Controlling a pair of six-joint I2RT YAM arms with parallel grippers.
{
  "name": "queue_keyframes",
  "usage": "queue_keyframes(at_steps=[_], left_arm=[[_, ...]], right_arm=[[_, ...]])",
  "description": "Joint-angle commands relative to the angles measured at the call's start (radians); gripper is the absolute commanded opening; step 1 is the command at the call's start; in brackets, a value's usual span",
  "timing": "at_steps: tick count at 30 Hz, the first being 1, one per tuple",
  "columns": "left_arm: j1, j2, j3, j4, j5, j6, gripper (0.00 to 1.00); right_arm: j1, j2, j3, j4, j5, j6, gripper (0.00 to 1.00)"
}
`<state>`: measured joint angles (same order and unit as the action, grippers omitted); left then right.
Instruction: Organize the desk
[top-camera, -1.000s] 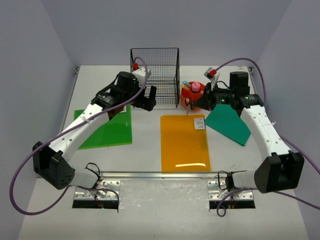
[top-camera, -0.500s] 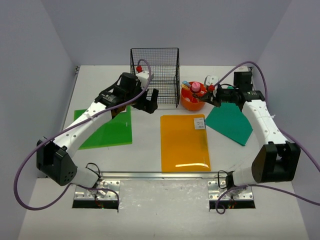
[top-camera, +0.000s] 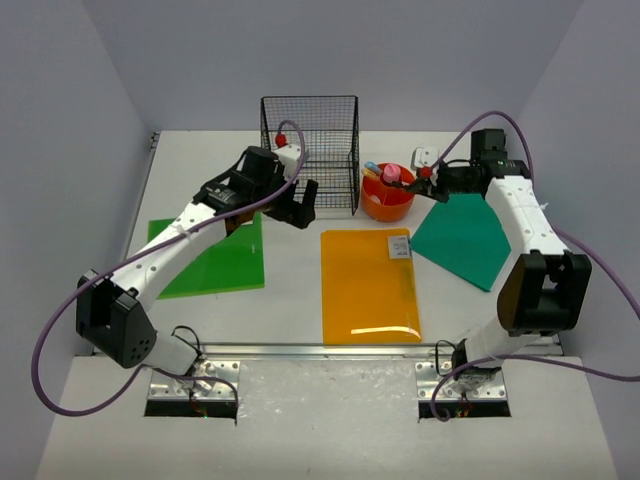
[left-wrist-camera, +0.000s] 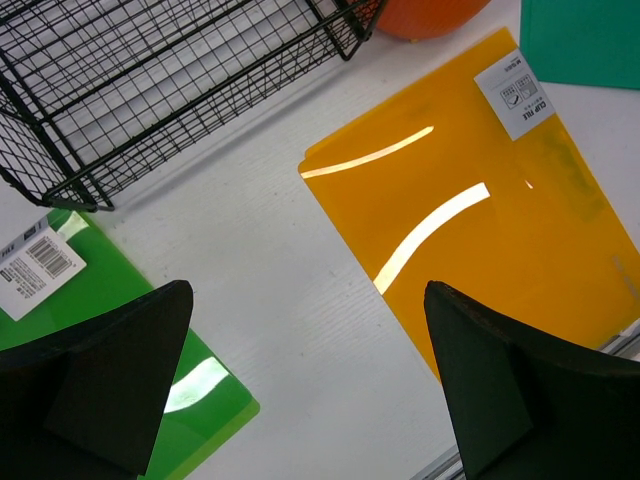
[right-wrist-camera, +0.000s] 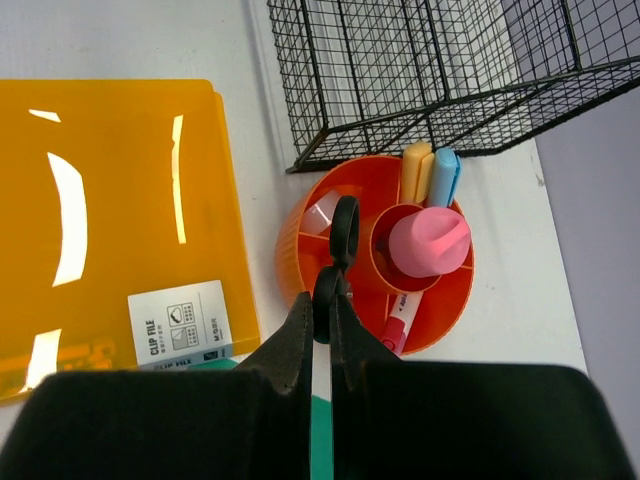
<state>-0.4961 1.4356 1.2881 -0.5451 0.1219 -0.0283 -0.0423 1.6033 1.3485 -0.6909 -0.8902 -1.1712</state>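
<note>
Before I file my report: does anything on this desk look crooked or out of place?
The teal folder at the right lies turned at an angle, while the orange folder beside it lies straight. Nothing looks spilled or damaged.

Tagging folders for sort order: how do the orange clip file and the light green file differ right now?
The orange clip file lies centre, fully exposed; the light green file lies left, partly under the left arm. The orange clip file's white label reads CLIP FILE; the light green file bears a barcode label. Both lie flat and glossy on the desk.
</note>
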Motion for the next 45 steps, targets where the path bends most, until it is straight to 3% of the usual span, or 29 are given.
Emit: queue_keyframes(at_steps=[1,8,14,19,22,23,25,29,33,38,45], left_arm=[[-0.002,0.010,0.014,0.022,0.006,0.010,1.00],[-0.002,0.023,0.017,0.022,0.004,0.011,1.00],[-0.002,0.031,0.020,0.022,-0.005,0.013,1.00],[-0.002,0.035,0.016,0.033,-0.044,-0.006,1.00],[-0.001,0.033,0.013,0.041,-0.072,-0.025,1.00],[-0.001,0.029,0.011,0.047,-0.081,-0.030,1.00],[0.001,0.023,0.008,0.050,-0.102,-0.044,1.00],[0.017,-0.008,-0.011,0.063,-0.116,-0.071,1.00],[0.031,-0.056,-0.095,0.075,-0.102,-0.123,1.00],[0.042,-0.135,-0.255,0.153,0.003,-0.188,1.00],[0.044,-0.135,-0.415,0.256,0.195,-0.269,0.96]], right_arm=[[0.001,0.039,0.074,-0.054,-0.023,-0.076,0.00],[0.001,0.102,0.152,-0.103,-0.021,-0.092,0.01],[0.001,0.165,0.185,-0.120,0.014,-0.103,0.08],[0.001,0.191,0.191,-0.097,0.034,-0.097,0.21],[0.001,0.201,0.190,-0.067,0.050,-0.068,0.39],[0.001,0.204,0.189,-0.041,0.063,-0.039,0.52],[0.001,0.204,0.195,-0.012,0.072,0.015,0.67],[0.001,0.172,0.226,0.013,0.033,0.194,0.81],[0.001,0.044,0.171,0.095,-0.031,0.480,0.83],[0.001,-0.140,-0.037,0.168,-0.007,0.862,0.83],[-0.039,-0.329,-0.457,0.142,-0.003,1.138,0.82]])
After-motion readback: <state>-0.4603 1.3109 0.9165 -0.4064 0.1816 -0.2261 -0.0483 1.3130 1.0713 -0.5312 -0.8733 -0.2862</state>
